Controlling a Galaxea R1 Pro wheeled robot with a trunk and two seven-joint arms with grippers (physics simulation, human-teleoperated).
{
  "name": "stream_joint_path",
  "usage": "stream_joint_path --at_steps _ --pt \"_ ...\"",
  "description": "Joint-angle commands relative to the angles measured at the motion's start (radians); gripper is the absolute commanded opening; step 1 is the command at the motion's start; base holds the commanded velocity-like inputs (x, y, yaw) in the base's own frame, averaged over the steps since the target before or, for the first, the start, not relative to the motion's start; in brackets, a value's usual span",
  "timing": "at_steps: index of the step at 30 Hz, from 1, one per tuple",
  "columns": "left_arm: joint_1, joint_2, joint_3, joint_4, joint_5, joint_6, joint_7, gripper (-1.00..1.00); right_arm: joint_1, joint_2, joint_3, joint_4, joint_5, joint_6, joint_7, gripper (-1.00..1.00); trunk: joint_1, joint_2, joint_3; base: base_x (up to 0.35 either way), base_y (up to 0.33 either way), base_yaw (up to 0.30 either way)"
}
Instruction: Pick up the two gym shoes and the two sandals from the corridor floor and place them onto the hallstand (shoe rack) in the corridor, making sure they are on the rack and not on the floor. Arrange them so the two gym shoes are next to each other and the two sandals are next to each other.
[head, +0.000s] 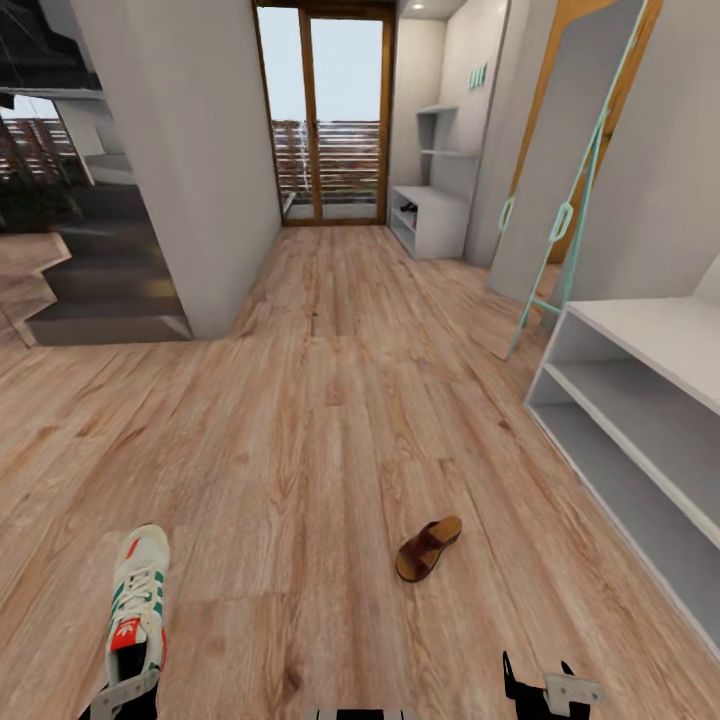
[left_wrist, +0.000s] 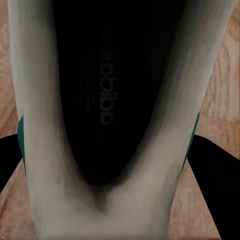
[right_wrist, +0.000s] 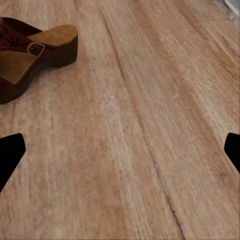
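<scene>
So the left gripper (head: 120, 695) fingers are clenching a gym shoe (head: 137, 600), the right gripper (head: 540, 690) fingers are hanging released over the corridor floor (head: 330, 420), near a sandal (head: 428, 548).

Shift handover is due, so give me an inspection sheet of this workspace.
Surface: corridor floor, wood planks.
Job's things: one gym shoe at the left gripper, its opening close before the left wrist camera; one sandal on the floor; hallstand far down the corridor.
Clutter: nothing seen.
Grippers: left jaws around the gym shoe; right gripper open, empty.
Cables: nothing seen.
Surroundings: white bench on the right, leaning mirror, glass doors.
</scene>
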Motion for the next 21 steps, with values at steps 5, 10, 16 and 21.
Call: stream_joint_path --at_steps 5,10,16,21 --pt "-0.001 -0.001 -0.002 -0.002 0.003 -0.005 -0.018 -1.0 0.0 0.0 -0.001 0.0 -0.004 -0.003 0.003 1.0 0.0 0.0 -0.003 0.0 0.0 0.274" --pt "-0.001 -0.001 -0.002 -0.002 0.0 -0.007 -0.023 -1.0 -0.001 0.0 -0.001 0.0 -0.004 -0.003 0.003 1.0 0.0 0.0 -0.005 0.0 0.0 0.274" --pt "-0.001 -0.001 -0.002 -0.002 -0.002 -0.008 -0.024 -1.0 0.0 0.0 -0.001 0.0 -0.004 -0.003 0.003 1.0 0.0 0.0 -0.008 0.0 -0.004 0.274" --pt "-0.001 -0.001 -0.002 -0.003 -0.003 -0.008 -0.024 -1.0 0.0 0.0 -0.001 -0.001 -0.004 -0.003 0.003 1.0 0.0 0.0 -0.01 0.0 -0.168 0.274"
